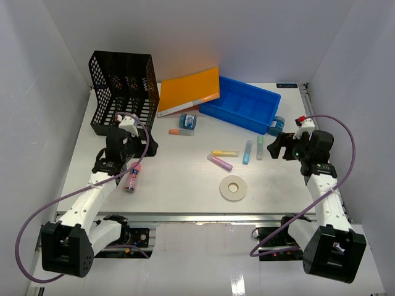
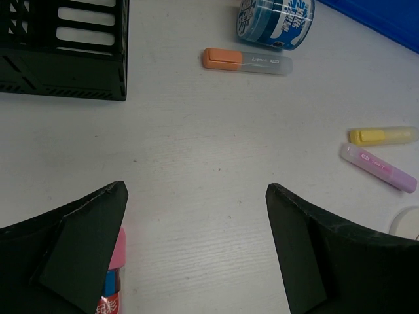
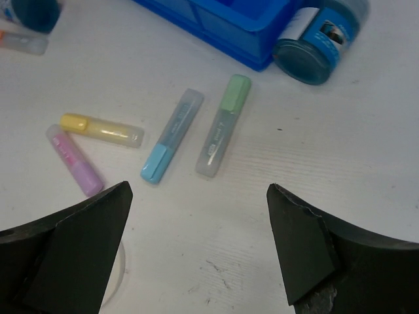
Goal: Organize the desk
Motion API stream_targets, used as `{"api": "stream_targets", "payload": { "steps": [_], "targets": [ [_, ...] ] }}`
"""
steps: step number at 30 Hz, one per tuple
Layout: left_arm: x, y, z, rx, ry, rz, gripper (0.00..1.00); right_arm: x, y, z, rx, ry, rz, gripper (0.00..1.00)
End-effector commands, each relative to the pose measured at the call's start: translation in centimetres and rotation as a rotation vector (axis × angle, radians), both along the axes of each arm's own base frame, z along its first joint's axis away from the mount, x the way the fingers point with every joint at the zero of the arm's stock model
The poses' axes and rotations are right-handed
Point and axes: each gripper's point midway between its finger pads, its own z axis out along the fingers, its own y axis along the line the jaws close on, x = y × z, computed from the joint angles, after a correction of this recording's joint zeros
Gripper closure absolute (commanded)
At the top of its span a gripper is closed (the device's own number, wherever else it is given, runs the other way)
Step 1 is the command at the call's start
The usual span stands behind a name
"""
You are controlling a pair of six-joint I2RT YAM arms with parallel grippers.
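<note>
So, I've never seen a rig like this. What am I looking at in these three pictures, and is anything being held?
Two robot arms are bolted at the near edge of a white desk. The wide picture comes from a fixed camera above and behind them. The other two come from a camera on each wrist, so the black shapes at the bottom of those are that arm's own fingers. The left gripper and the right gripper both stand open and hold nothing. On the desk lie a black file rack, an orange folder, a blue tray, several loose highlighters, two round blue tubs, a white tape roll, and a pink tube beside the left gripper.
</note>
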Motion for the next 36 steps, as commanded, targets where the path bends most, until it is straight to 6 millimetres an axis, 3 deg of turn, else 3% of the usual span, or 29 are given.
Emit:
{"api": "stream_targets", "payload": {
  "steps": [1, 8, 13, 21, 28, 36],
  "targets": [
    [-0.8, 1.1, 1.1, 0.016, 0.009, 0.063, 0.02, -2.1, 4.2, 2.3, -0.005, -0.131, 0.341, 0.1],
    [-2.2, 3.4, 0.8, 0.097, 0.143, 0.176, 0.02, -5.1, 7.4, 1.9, -0.003, -0.147, 0.618, 0.1],
    [-3.1, 3.7, -1.5, 0.211, 0.31, 0.179, 0.02, -7.0, 8.8, 2.0, -0.019, -0.163, 0.804, 0.1],
    [-4.3, 5.2, -5.0, 0.49, 0.48, 0.237, 0.03, -7.4, 8.9, 2.3, -0.052, -0.219, 0.807, 0.1],
    [-4.9, 7.0, -5.7, 0.587, 0.514, 0.313, 0.08, -7.5, 9.0, 2.2, -0.047, -0.219, 0.813, 0.1],
    [-5.0, 6.2, -9.6, 0.606, 0.629, 0.279, 0.11, -7.7, 9.0, 2.0, -0.043, -0.217, 0.818, 0.1]
  ]
}}
